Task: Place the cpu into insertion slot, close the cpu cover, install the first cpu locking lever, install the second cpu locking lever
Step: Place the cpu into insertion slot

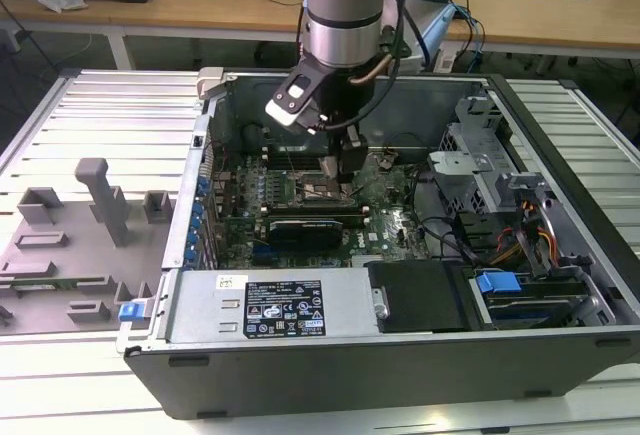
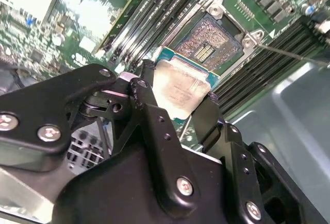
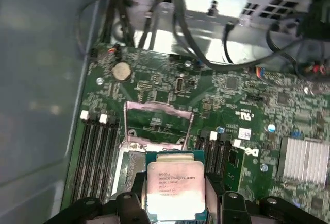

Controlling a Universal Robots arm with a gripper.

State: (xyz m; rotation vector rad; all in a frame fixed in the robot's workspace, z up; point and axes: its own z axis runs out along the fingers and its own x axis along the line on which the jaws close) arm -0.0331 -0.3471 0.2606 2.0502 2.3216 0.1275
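While hanging from upper centre of the exterior view, reaches the hand (image 1: 347,167) down into the open case (image 1: 560,155), just above the slot (image 1: 322,191). Second wrist view: grips the cpu (image 2: 178,87) flat by two opposite edges, fingers closed partway onto it; shows the slot (image 2: 211,37) bare, straight ahead of the chip, overlapped at its near corner. First wrist view: holds the cpu (image 3: 175,190) square to the slot, short of it, with the cover (image 3: 157,123) tipped up open beyond.

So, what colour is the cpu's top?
The cpu top is silvery-beige, edged green; clearest in the first wrist view.
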